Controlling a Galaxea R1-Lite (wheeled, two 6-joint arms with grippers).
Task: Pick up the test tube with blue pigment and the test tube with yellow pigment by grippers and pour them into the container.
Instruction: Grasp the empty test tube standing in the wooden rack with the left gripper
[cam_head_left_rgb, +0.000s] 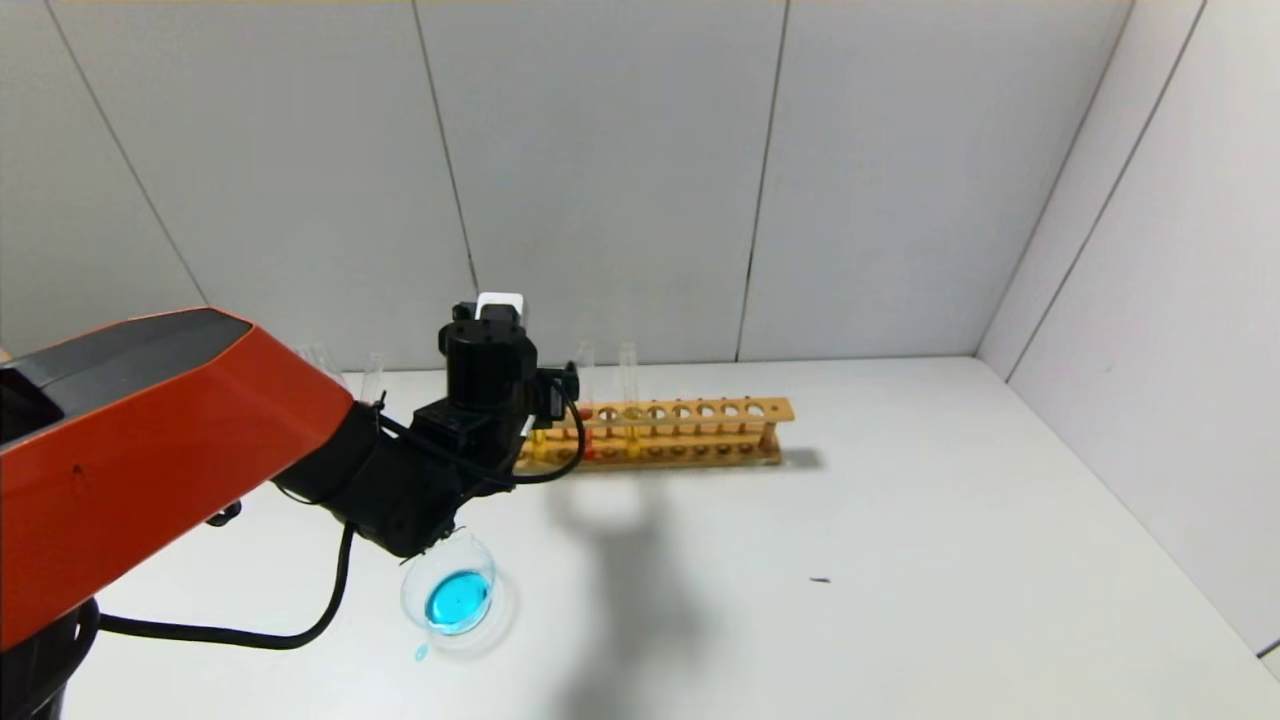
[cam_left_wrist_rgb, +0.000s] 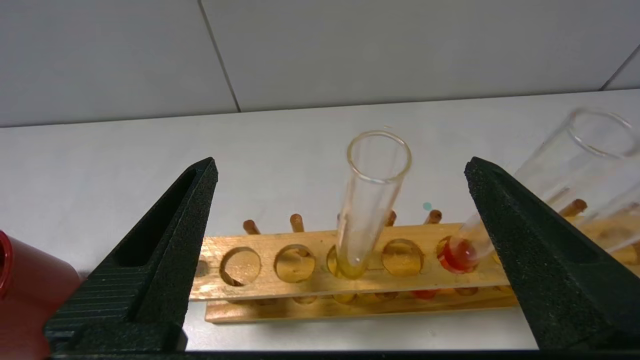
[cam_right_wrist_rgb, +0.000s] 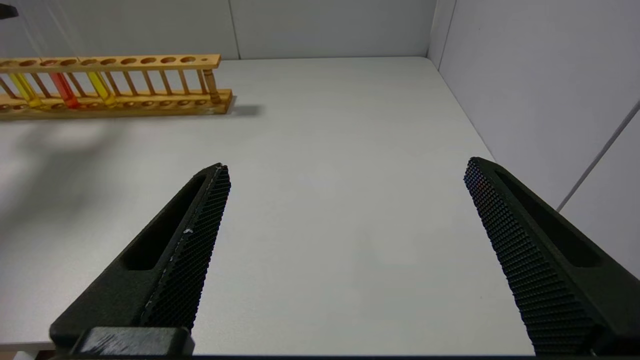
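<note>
1. Looking down from my head: my left arm reaches over the table toward the wooden rack. The container sits just under my forearm, near the table's front, already holding blue liquid, with a small blue drop on the table beside it. I cannot pick out the blue test tube itself here. My right arm is out of this view.

2. Left wrist: my left hand is spread wide and empty, fingers either side of the test tube with yellow pigment, which stands upright in a rack hole, untouched. A red-orange tube leans two holes over, close to one finger; a dark red cup sits at the edge.

3. Right wrist: my right hand is spread, empty, parked over bare table, well apart from the rack.

4. Step judged: taking the yellow tube. I should centre it between the fingers, grip below the rim, keep off the red-orange tube, and lift straight up to avoid tipping the rack.
</note>
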